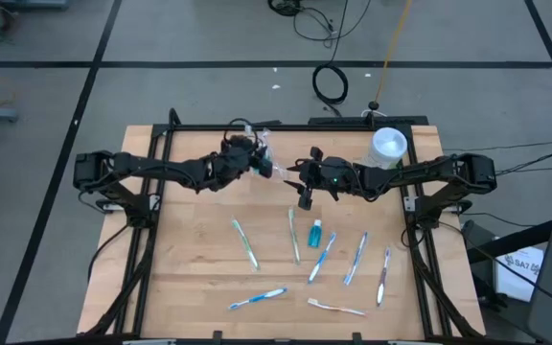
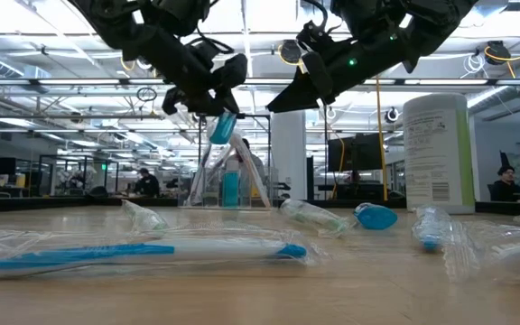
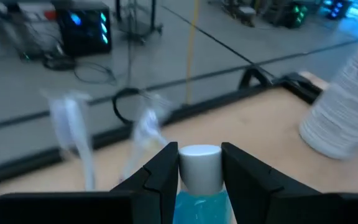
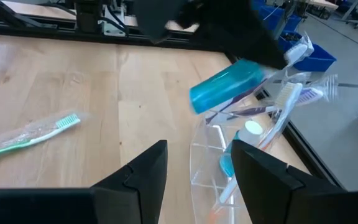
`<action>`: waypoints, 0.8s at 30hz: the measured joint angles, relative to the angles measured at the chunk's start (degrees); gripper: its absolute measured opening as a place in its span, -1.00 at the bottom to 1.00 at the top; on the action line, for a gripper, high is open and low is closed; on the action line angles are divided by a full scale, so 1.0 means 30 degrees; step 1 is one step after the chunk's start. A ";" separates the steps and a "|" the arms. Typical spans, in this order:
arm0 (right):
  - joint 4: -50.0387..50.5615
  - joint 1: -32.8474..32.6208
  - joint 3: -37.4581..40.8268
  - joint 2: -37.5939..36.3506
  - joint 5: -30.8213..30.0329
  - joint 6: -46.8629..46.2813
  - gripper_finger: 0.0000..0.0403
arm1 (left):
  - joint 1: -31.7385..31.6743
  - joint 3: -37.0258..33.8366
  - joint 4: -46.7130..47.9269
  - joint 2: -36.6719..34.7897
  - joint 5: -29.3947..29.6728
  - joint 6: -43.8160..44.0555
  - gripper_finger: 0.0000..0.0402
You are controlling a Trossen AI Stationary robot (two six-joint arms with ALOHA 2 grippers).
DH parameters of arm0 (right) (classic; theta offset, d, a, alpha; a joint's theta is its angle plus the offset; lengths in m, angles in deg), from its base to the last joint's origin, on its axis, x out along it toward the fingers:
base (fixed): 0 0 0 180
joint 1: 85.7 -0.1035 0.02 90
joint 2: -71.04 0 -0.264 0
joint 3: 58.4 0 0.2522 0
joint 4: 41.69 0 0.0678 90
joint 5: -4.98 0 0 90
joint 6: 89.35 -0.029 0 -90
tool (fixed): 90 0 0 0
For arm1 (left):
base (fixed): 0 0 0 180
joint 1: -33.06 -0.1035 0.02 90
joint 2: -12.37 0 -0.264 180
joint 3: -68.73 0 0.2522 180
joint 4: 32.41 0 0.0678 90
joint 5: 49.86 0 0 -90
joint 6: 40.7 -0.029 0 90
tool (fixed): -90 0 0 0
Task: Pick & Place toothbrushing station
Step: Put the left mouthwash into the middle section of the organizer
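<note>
My left gripper [image 1: 257, 159] is shut on a small teal mouthwash bottle [image 2: 223, 126], held in the air just above the clear plastic cup [image 4: 229, 158]. The cup stands on the table's far middle and holds several toothbrushes [image 4: 284, 106] and another teal thing. My right gripper [image 1: 305, 192] is open and empty, above the table on the cup's right, near side, with its fingers pointing toward the cup. A second teal bottle [image 1: 314, 233] and several wrapped toothbrushes [image 1: 322, 257] lie flat on the table's near half. My left gripper pinches the bottle between its two fingers at the white cap end [image 3: 199, 167], one finger on each side. The teal body [image 4: 225, 87] sticks out tilted. The bottle is lifted clear, above the cup's mouth.
A tall white canister [image 1: 388, 146] stands at the far right, behind my right arm. Wrapped toothbrushes are scattered from the middle to the near edge [image 1: 257, 298]. One lies near my right gripper [image 4: 30, 137]. A black frame rails the table's edges [image 1: 151, 240].
</note>
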 joint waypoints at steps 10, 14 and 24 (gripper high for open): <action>-0.0160 0.0002 0.0000 0.0000 0.0000 0.0133 -0.14 | 0.0182 0.0022 -0.2173 0.1483 0.2681 -0.1480 -0.41; -0.0155 0.0002 0.0000 0.0000 0.0007 0.0133 -0.14 | 0.0211 0.0000 -0.4604 0.3075 0.3346 -0.2793 -0.41; -0.0004 0.0002 0.0000 0.0000 0.0007 0.0401 -0.14 | 0.0349 0.0000 -0.5346 0.4911 0.4419 -0.2613 -0.41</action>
